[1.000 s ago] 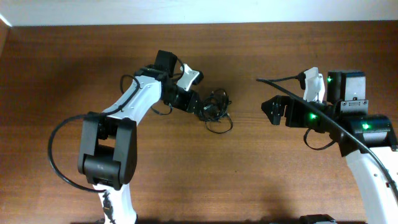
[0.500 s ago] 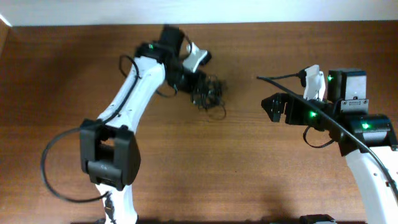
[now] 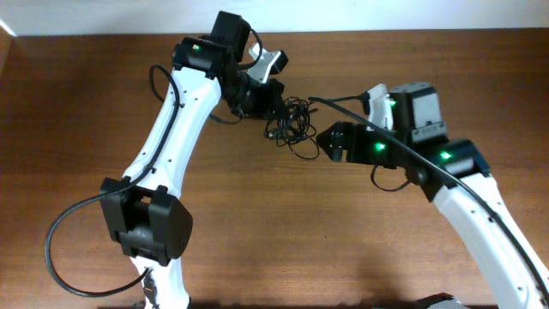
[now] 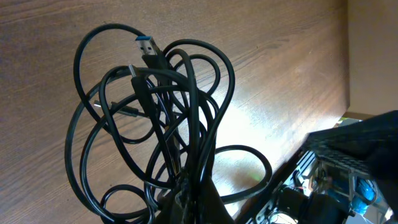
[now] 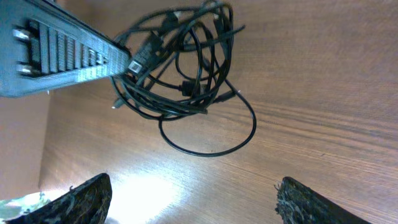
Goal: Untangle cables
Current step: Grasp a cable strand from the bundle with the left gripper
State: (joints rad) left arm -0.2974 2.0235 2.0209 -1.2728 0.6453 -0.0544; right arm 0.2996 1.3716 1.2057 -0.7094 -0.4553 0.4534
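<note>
Overhead, thin glossy black cables (image 3: 298,122), perhaps three, hung as one looped clump pinched in the left gripper (image 3: 273,109); the right gripper (image 3: 329,142) gaped over the grained wooden table (image 3: 77,112).

Overall light: you have even, fairly bright indoor light from above on the brown wooden table (image 3: 77,129).
Glare: a white sheen washes out the wood grain in your left wrist view (image 4: 261,118), with a paler one low in the right wrist view (image 5: 155,186).
Shadows: soft and faint around the tangle of thin black cords (image 3: 292,124).
Focus: the cords read sharp up close (image 4: 149,93), blurring at the bottom edge nearest the lens; the right gripper (image 5: 196,202) shows slightly soft dark rough fingertips (image 5: 81,199).
Overexposure: the pale strip along the overhead view's top (image 3: 343,15) is blown out.
Indicator lights: the green lamps on the white right arm (image 3: 443,155) bloom slightly.
</note>
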